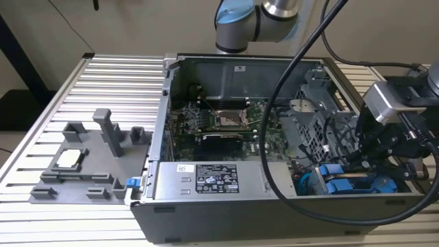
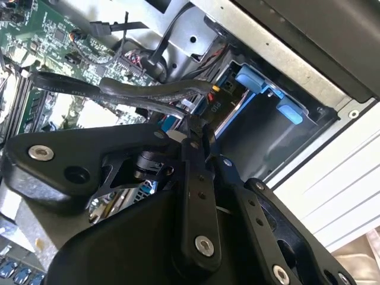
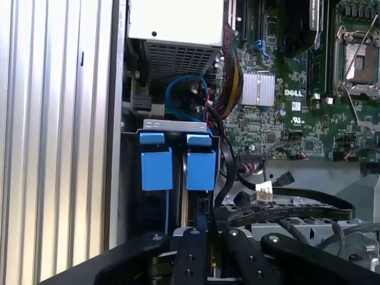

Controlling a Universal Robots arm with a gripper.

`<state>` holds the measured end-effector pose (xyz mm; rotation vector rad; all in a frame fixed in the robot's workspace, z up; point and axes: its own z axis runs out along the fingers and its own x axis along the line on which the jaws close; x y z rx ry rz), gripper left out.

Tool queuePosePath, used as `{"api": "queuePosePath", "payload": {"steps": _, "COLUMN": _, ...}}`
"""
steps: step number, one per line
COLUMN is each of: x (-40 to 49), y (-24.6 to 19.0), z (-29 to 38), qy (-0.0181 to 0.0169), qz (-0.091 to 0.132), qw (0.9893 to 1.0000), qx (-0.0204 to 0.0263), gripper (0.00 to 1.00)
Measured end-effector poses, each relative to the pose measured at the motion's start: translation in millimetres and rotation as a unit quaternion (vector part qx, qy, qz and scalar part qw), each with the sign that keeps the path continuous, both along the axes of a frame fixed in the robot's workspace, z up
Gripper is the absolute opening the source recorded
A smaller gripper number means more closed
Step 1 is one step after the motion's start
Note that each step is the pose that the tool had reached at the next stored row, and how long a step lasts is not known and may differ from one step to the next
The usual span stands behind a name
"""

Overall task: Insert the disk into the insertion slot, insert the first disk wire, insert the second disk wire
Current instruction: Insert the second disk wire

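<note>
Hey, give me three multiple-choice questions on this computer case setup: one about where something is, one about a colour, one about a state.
1. In the exterior view, where does the grey fixture stand?
A) inside the computer case
B) on the table, to the exterior view's left of the case
C) on top of the case

2. What colour are the plastic tabs at the insertion slot?
A) red
B) yellow
C) blue

3. What state is the case in?
A) side panel closed
B) side open, motherboard exposed
C) wrapped in plastic

Answers: 1 B, the fixture sits on the slats beside the case. 2 C, both wrist views show bright blue tabs. 3 B, the green board is in plain sight.
</note>
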<state>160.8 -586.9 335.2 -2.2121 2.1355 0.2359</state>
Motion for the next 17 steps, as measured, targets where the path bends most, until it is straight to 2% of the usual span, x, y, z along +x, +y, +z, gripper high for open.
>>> {"api": "queuePosePath", "payload": {"steps": 1, "x": 0.0, "y": 0.0, "z": -0.1, "qy": 0.0002, "qz": 0.000, "qw": 1.0000, "qx": 0.0001, "gripper": 0.17}}
{"api": "queuePosePath", "payload": {"steps": 2, "x": -0.1, "y": 0.0, "z": 0.0, "qy": 0.0003, "qz": 0.000, "qw": 1.0000, "qx": 0.0000, "gripper": 0.24}}
{"api": "queuePosePath", "payload": {"steps": 4, "x": -0.2, "y": -0.2, "z": 2.8, "qy": 0.0002, "qz": 0.000, "qw": 1.0000, "qx": 0.0002, "gripper": 0.24}}
{"api": "queuePosePath", "payload": {"steps": 14, "x": -0.2, "y": -0.2, "z": 46.1, "qy": 0.0002, "qz": 0.000, "qw": 1.0000, "qx": 0.0001, "gripper": 0.24}}
{"api": "queuePosePath", "payload": {"steps": 17, "x": -0.2, "y": -0.2, "z": 54.3, "qy": 0.0002, "qz": 0.000, "qw": 1.0000, "qx": 0.0001, "gripper": 0.24}}
